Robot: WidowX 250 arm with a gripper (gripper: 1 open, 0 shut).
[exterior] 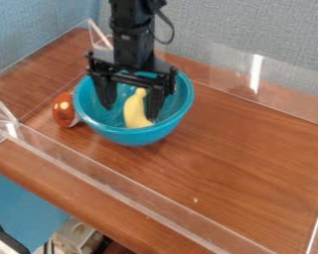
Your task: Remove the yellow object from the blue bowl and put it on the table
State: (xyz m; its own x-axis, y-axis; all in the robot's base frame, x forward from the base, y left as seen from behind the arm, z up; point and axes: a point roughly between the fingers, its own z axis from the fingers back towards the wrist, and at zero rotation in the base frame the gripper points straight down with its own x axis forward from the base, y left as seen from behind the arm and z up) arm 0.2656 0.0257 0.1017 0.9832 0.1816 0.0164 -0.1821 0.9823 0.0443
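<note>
a black robot claw [130, 100] hangs over a blue bowl [147, 132] on a wood-grain table [229, 149], its fingers spread wide and nothing pinched between them. the yellow banana [136, 109] lies inside the bowl, between the fingers as seen from the camera's side, though whether either finger touches it cannot be told from here. a round red and cream object [65, 110] sits on the table just beside the bowl, outside its wall.

the banana looks to be plastic, and so probably light and fairly stiff, unlikely to bruise or crumple under a modest squeeze. its smooth, curved skin is the likelier trouble: a grip near one tip could let it swivel or slide out. the place to take hold seems to be the thick middle, with one finger on each long side, so that the weight hangs evenly. the glossy bowl, too, looks slick, and a banana nudged rather than gripped might skate along its curved inside.

the job stands at the grasp, by the look of it, with the fruit still to be lifted out and laid on the table. the next move would call for settling the fingers low around the middle, closing gently, then rising straight enough to spare the rim, since a knock there could shift the bowl.
</note>
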